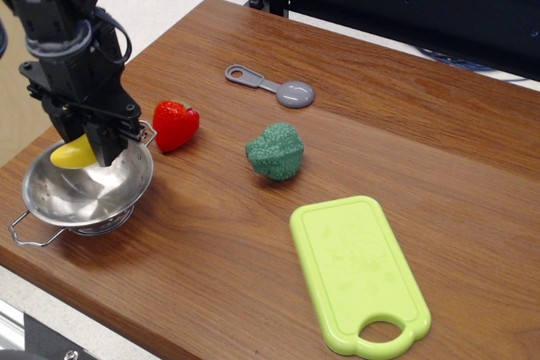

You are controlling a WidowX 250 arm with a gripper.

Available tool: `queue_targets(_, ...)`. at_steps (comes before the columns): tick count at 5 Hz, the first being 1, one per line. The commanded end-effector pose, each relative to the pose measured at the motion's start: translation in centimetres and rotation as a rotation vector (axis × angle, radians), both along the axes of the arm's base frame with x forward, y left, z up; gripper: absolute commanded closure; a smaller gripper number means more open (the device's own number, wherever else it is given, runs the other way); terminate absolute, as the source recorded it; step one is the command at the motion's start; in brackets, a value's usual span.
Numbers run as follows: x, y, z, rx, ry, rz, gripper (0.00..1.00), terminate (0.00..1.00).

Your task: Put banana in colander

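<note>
The yellow banana [72, 154] is held between my gripper's fingers, just above the far rim of the colander. My gripper [87, 147] is shut on it and hangs over the colander's far side. The colander [76, 191] is a shiny perforated steel bowl with wire loop handles, standing at the table's front left corner. Most of the banana shows left of the fingers; only its right end is hidden.
A red strawberry [175, 124] lies just right of the colander. A green broccoli toy [275, 151] sits mid-table. A grey measuring spoon [274, 87] lies further back. A lime-green cutting board [356, 271] lies front right. The table edge runs close by the colander's left.
</note>
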State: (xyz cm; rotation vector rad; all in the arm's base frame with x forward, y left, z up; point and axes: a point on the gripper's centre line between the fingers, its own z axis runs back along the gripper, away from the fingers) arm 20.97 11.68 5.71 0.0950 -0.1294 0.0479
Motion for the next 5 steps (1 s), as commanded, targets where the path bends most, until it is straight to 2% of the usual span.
queue_targets(1,2.6,-1.9,3.4,-0.045,-0.053,0.052,0.00,0.00)
queue_targets(2,2.7,-3.8,6.4,-0.117,-0.084,0.134,0.00,0.00)
queue_targets(3,3.1,-6.1,7.6,-0.132,-0.089,0.193,0.00,0.00)
queue_targets(4,3.1,-6.1,7.6,-0.132,-0.089,0.193,0.00,0.00)
queue_targets(5,3.1,-6.1,7.6,-0.132,-0.089,0.193,0.00,1.00)
